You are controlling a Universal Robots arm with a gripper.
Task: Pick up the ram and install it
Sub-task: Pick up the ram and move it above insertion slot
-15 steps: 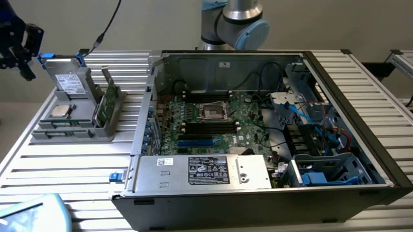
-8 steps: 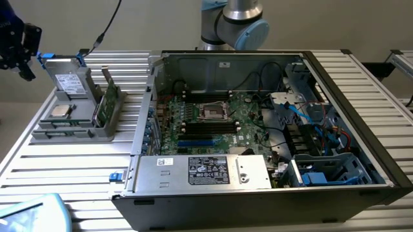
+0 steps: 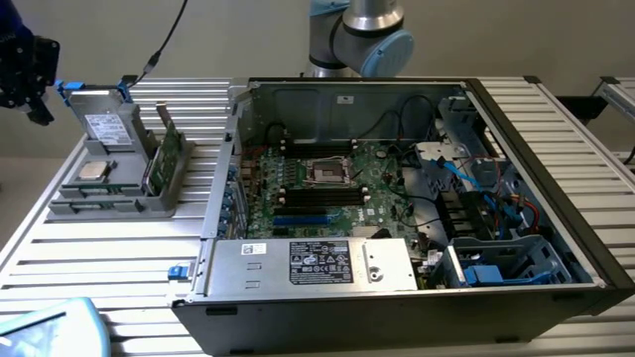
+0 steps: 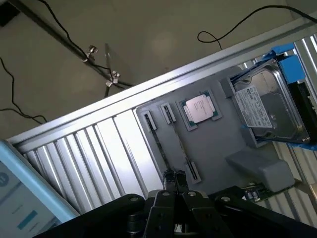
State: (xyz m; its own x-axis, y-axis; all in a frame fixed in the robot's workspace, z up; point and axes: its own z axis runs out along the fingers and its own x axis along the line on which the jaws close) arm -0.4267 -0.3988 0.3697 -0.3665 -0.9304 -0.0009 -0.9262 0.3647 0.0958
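Two narrow green sticks that look like the ram [image 3: 152, 166] stand on edge in the grey holder [image 3: 109, 202], along its front edge, left of a broader green board [image 3: 172, 149]. My gripper [image 3: 40, 111] hangs at the exterior view's far left, above and beyond the holder's outer corner, away from the sticks. In the wrist view the gripper [image 4: 174, 179] is shut with nothing between its fingertips [image 4: 169, 177], over the holder's long narrow slots [image 4: 168, 115]. The motherboard's black slots [image 3: 323, 198] lie inside the open case.
The holder also carries a square silver processor [image 4: 198, 109] and a hard drive [image 4: 267, 109] in a blue bracket. The open computer case [image 3: 397, 297] takes up the middle and right of the slatted table [image 3: 89, 260]. A light-blue object [image 3: 50, 327] sits at the near left corner.
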